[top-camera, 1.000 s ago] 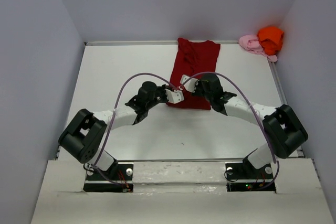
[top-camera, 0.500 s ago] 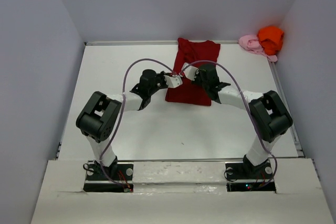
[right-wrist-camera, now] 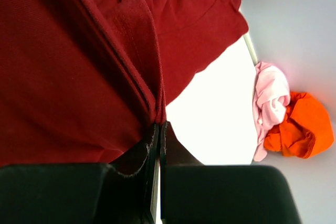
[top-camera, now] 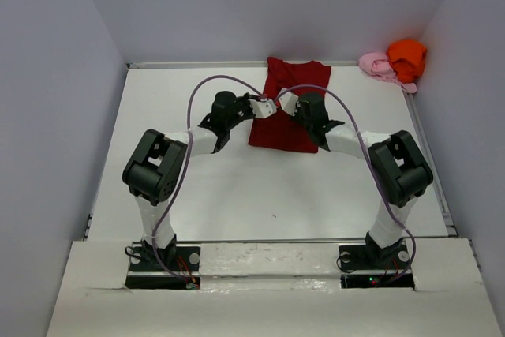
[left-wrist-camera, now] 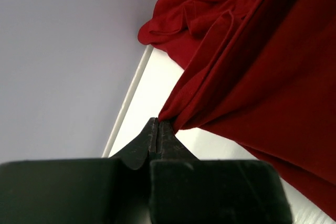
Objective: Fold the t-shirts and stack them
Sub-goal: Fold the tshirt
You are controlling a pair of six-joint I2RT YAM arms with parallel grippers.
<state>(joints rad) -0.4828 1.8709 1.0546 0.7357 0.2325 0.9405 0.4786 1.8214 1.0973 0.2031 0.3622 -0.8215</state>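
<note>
Left pincer [top-camera: 267, 108] and right pincer [top-camera: 282, 102] each pinch an edge of the dark red t-shirt [top-camera: 300, 84], upper centre of the tabletop [top-camera: 181, 116]; a fold seems under way. Orange t-shirt [top-camera: 407, 57] and pale pink t-shirt [top-camera: 377, 65] lie crumpled upper right, unstacked.

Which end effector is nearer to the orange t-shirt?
Right. The right end effector is left of the orange t-shirt; the left end effector is slightly farther left.

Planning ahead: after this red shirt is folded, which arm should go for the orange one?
Right, probably: the orange shirt lies in the far right corner, nearer the right gripper.
</note>
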